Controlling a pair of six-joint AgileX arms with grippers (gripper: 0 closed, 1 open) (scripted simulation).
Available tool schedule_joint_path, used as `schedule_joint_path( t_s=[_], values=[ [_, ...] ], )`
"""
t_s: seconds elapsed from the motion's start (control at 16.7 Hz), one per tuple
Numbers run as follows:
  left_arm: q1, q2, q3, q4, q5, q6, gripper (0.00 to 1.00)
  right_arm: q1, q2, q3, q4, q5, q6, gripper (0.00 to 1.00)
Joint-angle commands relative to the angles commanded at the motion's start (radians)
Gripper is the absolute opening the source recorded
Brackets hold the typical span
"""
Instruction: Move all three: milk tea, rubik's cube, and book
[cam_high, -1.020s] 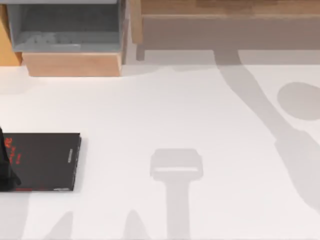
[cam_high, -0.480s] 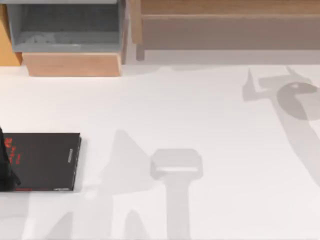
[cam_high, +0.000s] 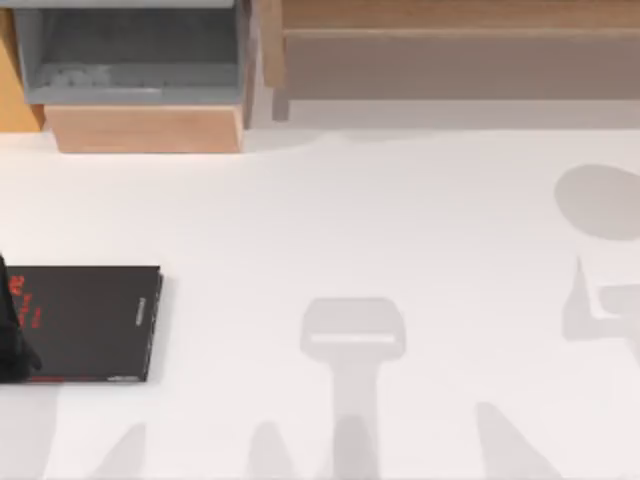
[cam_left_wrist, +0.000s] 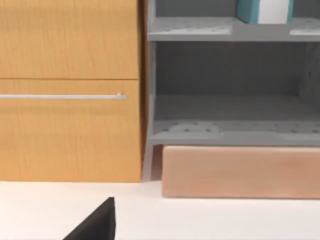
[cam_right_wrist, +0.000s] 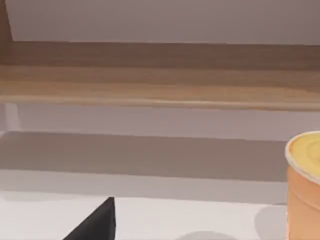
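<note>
Right wrist view — orange, yellow-topped milk tea (cam_right_wrist: 305, 185)

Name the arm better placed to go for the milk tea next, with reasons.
Probably the right: the right wrist view shows the orange milk tea cup with its yellow top standing close ahead on the white table. The left wrist view faces the grey shelf.

Bright, even light; soft grey arm shadows cross the white table (cam_high: 400, 220).

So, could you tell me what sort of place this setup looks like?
Probably a simulated study or office nook: a white table carrying a thin black book, backed by a wooden cabinet with grey shelves.
</note>
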Motion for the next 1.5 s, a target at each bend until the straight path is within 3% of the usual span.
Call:
schedule_joint_path(
  t_s=[0.36, 0.96, 1.2, 1.5],
  values=[
    [0.000, 0.000, 0.000, 0.000, 0.000, 0.000, 1.00, -0.059, -0.324, -0.252, -0.019, 0.017, -0.013, 1.00],
    [-0.009, 0.064, 0.059, 0.032, -0.011, 0.001, 1.00, -0.062, -0.350, -0.267, -0.016, 0.019, -0.014, 1.00],
    [-0.044, 0.296, 0.247, 0.130, -0.039, 0.001, 1.00, -0.062, -0.350, -0.267, -0.016, 0.019, -0.014, 1.00],
    [-0.105, 0.811, 0.562, 0.289, -0.087, -0.003, 1.00, -0.062, -0.350, -0.267, -0.016, 0.019, -0.014, 1.00]
  ],
)
